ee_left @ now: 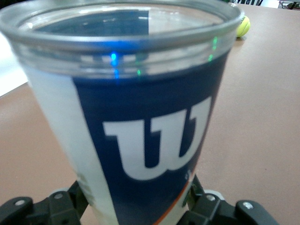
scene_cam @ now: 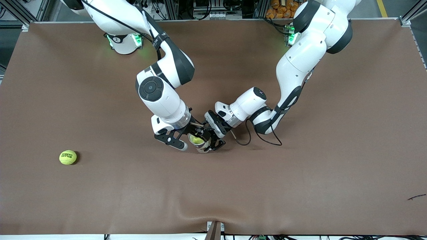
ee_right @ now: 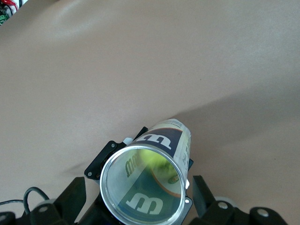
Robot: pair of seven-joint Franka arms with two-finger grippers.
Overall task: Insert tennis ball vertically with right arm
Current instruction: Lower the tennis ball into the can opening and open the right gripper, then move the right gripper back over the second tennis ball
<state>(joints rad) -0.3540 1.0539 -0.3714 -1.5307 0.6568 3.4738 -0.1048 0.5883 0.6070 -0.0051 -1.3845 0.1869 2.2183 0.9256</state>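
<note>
Near the middle of the brown tabletop (scene_cam: 300,173) one clear can (scene_cam: 201,144) is held tilted, with a blue and white label bearing a large W. The left claw (scene_cam: 213,141) grips this can near its base; in the left wrist view its dark fingers (ee_left: 206,204) press against both sides of the label. The left arm comes in from its base at the top of the front view and bends down low to reach the can.

Two tennis balls show in all. One tennis ball (scene_cam: 196,140) sits inside the can, seen as a yellow-green patch through the open mouth in the front view and down through the rim in the right wrist view (ee_right: 157,164). The second ball (scene_cam: 68,157) lies alone on the tabletop, well apart from the can, toward the right arm's end and a little nearer to the front camera than the can.

The right claw (scene_cam: 191,140) hangs directly over the mouth of the can with its fingers (ee_right: 75,192) spread wide, one on each side of the rim and apart from it, holding nothing. Both arms meet at the can, so neither one waits.

A thin dark scrap (scene_cam: 416,197) lies on the tabletop near the edge at the left arm's end.
</note>
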